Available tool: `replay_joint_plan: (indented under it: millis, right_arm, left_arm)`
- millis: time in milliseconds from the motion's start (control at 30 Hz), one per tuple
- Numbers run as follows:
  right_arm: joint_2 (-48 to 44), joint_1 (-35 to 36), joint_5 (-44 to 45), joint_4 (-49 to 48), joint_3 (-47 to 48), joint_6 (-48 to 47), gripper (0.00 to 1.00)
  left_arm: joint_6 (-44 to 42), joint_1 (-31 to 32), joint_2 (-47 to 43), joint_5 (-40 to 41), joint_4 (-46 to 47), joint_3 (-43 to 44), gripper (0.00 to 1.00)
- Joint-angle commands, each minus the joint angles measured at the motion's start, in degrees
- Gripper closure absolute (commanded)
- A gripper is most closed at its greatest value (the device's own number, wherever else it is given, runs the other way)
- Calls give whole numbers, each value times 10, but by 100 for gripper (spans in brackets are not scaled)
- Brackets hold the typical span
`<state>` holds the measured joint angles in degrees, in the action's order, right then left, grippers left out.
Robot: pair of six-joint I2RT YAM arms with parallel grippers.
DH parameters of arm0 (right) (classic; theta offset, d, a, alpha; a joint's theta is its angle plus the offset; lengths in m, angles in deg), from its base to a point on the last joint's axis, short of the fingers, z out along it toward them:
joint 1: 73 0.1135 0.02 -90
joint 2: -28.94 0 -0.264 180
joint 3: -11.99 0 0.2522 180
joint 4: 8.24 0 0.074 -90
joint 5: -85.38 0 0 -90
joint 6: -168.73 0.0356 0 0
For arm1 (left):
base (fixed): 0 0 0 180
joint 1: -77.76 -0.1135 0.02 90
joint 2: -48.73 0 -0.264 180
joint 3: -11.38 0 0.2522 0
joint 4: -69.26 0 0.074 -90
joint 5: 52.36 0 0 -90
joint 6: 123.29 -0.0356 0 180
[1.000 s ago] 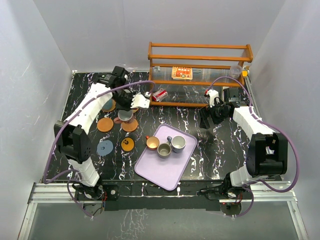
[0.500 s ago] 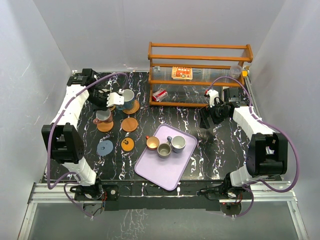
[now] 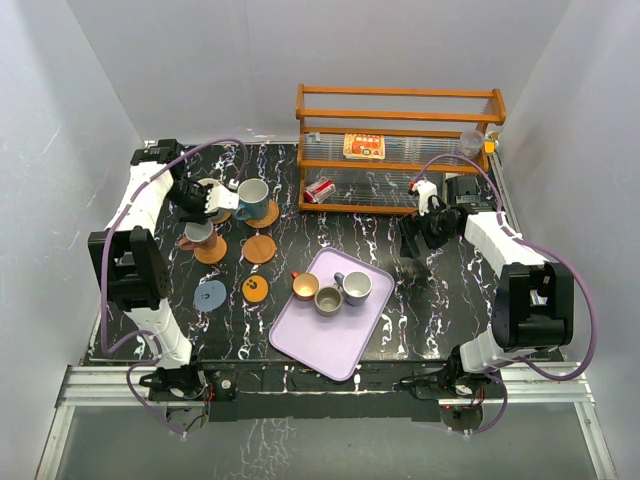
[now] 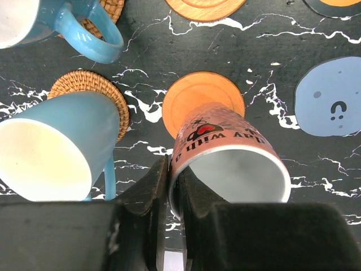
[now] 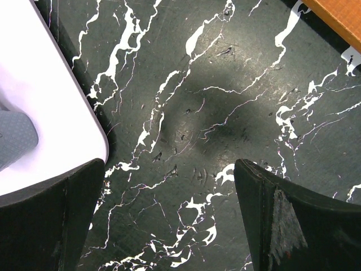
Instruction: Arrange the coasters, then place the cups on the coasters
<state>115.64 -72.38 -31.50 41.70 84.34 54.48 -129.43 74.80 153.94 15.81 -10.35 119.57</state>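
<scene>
- The left gripper [image 4: 171,172] is clenched on the rim of the pink cup [image 4: 223,138]. One finger is inside the mouth and the other presses the outer wall.
- The pink cup is at the far left of the table [image 3: 400,330], right over a plain orange coaster [image 4: 197,96]. Its base hides part of that disc, and whether it rests on it cannot be told.
- Just beyond it, a pale blue cup [image 4: 62,141] sits on a woven coaster [image 4: 84,84], close to the gripper but not touching it.
- To the right, a second blue cup [image 3: 252,192] sits on the other woven coaster [image 3: 268,213].
- Nearer, a second orange coaster [image 3: 260,248], a dotted orange coaster [image 3: 255,289] and a grey-blue coaster [image 3: 210,296] lie bare.
- On the lilac tray [image 3: 320,345] stand a small cup with orange inside [image 3: 305,286], an olive-grey cup [image 3: 329,301] and a blue-grey cup [image 3: 356,288].
- The right gripper [image 5: 169,226] has its jaws spread wide and grasps nothing. It hovers over the table just right of the tray.
</scene>
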Motion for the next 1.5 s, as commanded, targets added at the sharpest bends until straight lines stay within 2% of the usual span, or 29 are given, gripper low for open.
replay_joint_plan:
  millis: [0, 767, 1467]
  right_arm:
    - [-2, -2, 2, -10, 9, 0, 2]
    - [9, -25, 0, -9, 10, 2, 2]
    - [9, -26, 0, -8, 11, 1, 2]
  left_arm:
    - [-22, -5, 11, -33, -23, 30, 100]
    - [-41, -5, 89, -15, -75, 82, 100]
    - [-32, -4, 119, 3, -83, 98, 100]
